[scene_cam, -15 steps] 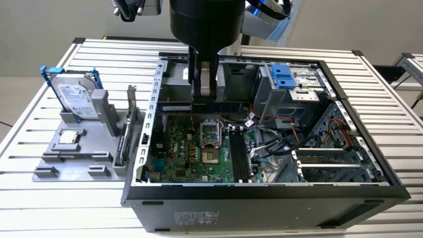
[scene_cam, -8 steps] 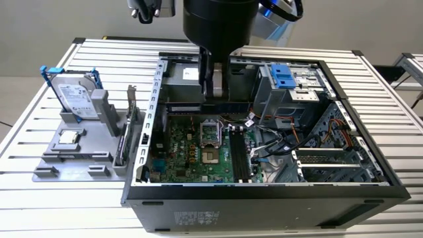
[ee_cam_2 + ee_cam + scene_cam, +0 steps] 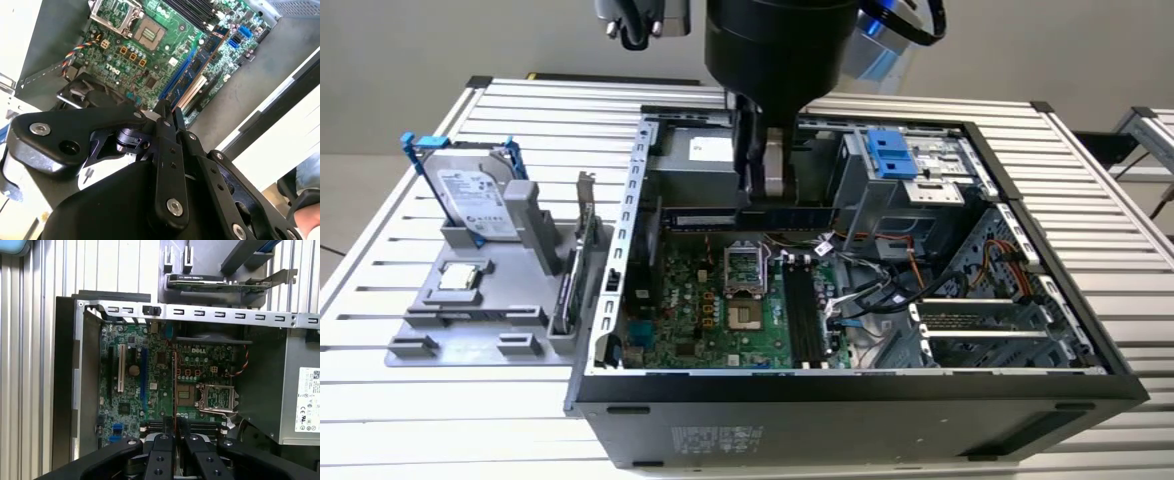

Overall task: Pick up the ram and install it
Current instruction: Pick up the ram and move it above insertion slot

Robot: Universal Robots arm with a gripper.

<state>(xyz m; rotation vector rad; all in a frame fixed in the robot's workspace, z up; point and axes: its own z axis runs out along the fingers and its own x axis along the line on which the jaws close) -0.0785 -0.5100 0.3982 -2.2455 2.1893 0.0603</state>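
— Closest to the lens in the first wrist view: black fingers [image 3: 161,455], drawn nearly together. Pinched the ram [image 3: 174,390] between them, edge-on, with no gap showing at either face.
— Gripped where along its length?
— Somewhere near the middle, judging by the exterior view. Stuck out of the grip toward both that view's left and its right. Hung clear above the green motherboard [image 3: 707,310], apparently touching nothing else.
— And lay which way against the black memory slots [image 3: 803,310]?
— Crosswise. Ran left to right in the exterior view, square across the far-to-near line of the slots. Sat near their far ends and higher up, not lined up with any of them as far as could be judged.
— Seated at all?
— Not yet. Saw no stick in any slot.
— Farther out?
— Open tower case [image 3: 854,400], laid on its side on the slatted worktop [image 3: 454,420]. Off to the exterior view's left, well apart from the fingers, a grey holder [image 3: 467,320] with a hard drive [image 3: 474,200] standing in it.
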